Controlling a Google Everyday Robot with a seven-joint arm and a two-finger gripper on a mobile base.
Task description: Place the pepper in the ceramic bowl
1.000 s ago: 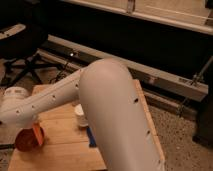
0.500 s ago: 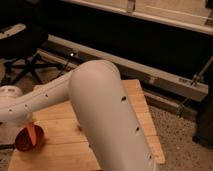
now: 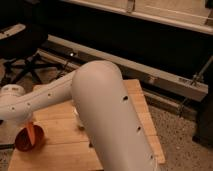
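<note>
The arm (image 3: 107, 120) swings further across the view than a moment ago, its thick white upper link now covering more of the wooden table (image 3: 142, 107), and the bowl (image 3: 27, 141) with the pepper (image 3: 31, 132) shows a little more fully at the lower left. The pepper stands tilted inside the orange-brown bowl, its upper part rising toward the underside of the forearm, so the placing looks nearly done or just done; what seems left is to let go, if that has not happened, and lift clear. The gripper sits somewhere at the far end of the forearm, above the bowl at the left edge, but it is hidden behind the arm's own casing, so I cannot tell how the jaws stand or whether they have hold of the pepper. A small pale object beside the elbow is mostly covered and hard to name.
</note>
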